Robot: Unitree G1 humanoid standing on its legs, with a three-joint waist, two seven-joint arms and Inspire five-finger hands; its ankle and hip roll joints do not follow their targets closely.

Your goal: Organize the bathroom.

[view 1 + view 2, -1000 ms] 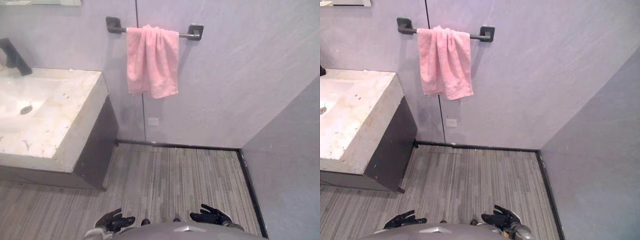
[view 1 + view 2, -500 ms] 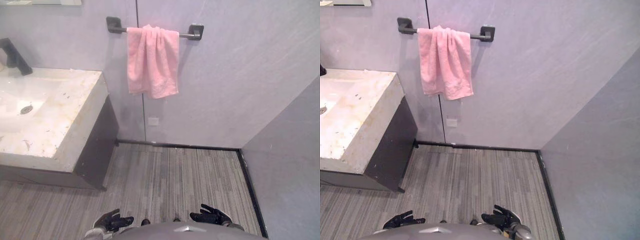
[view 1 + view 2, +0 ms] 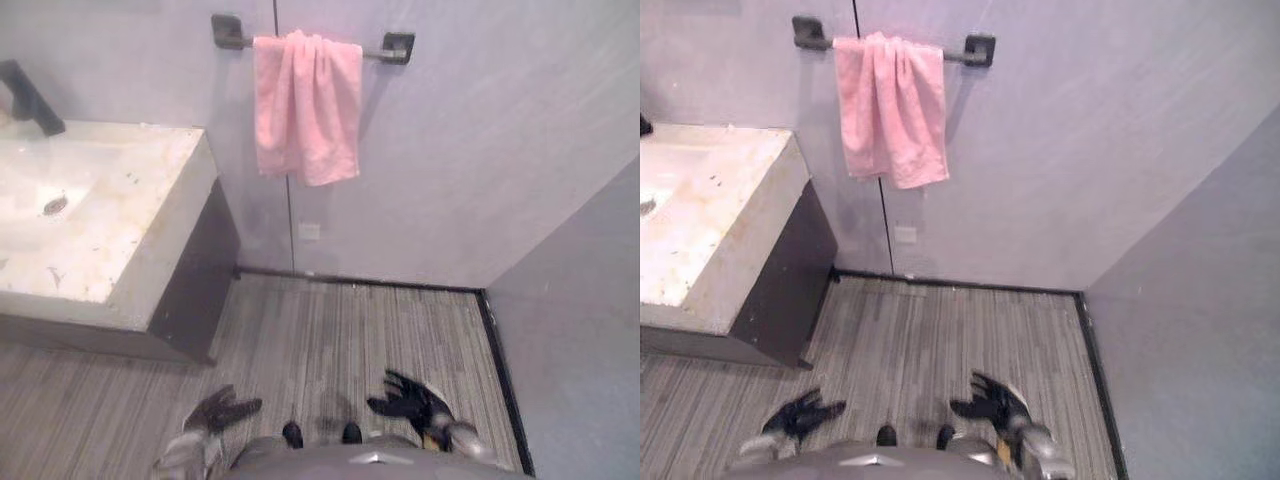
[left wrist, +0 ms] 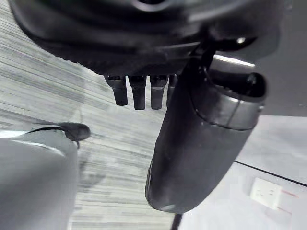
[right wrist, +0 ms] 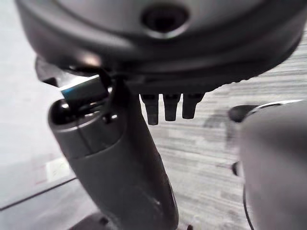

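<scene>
My left eye view cuts the sink [image 3: 100, 215] off at the left edge, the pink towel [image 3: 305, 105] hangs on its bar [image 3: 385, 50] at upper centre, and the left hand [image 3: 222, 410] and right hand [image 3: 410, 400] hang spread and empty at the bottom.

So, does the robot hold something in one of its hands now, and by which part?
Nothing is held. The left hand and the right hand both hang open and empty above the floor; the pink towel hangs untouched on its bar.
</scene>
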